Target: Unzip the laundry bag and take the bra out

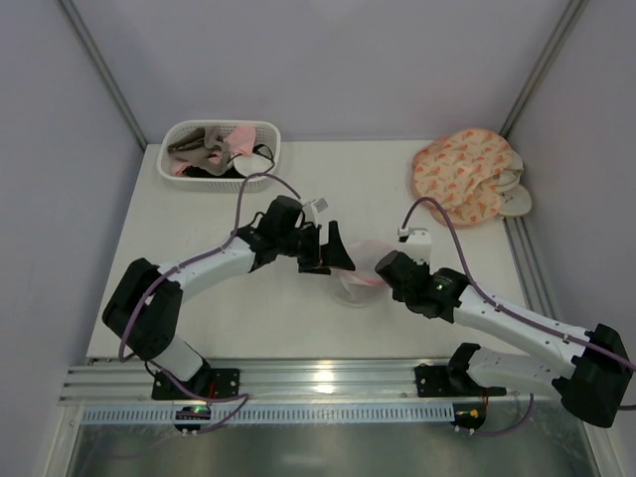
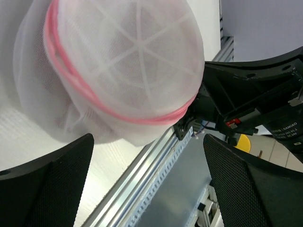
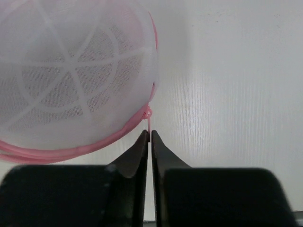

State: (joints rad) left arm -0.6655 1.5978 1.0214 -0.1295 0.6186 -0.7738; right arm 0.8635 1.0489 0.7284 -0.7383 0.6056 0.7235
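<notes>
The laundry bag [image 1: 360,266], a small round white mesh pouch with a pink zipper rim, sits mid-table between my two grippers. It fills the top of the left wrist view [image 2: 118,61] and the upper left of the right wrist view [image 3: 71,75]. My left gripper [image 1: 333,254] is open, its fingers [image 2: 42,189] spread just short of the bag's left side, with nothing between them. My right gripper [image 3: 150,135] is shut on the pink zipper pull [image 3: 149,122] at the bag's rim. The bra is hidden; nothing distinct shows through the mesh.
A white basket [image 1: 266,149] holding several garments stands at the back left. A peach orange-patterned fabric piece [image 1: 462,174] lies at the back right. An aluminium rail [image 1: 298,383] runs along the near edge. The right arm [image 2: 255,99] shows just beyond the bag.
</notes>
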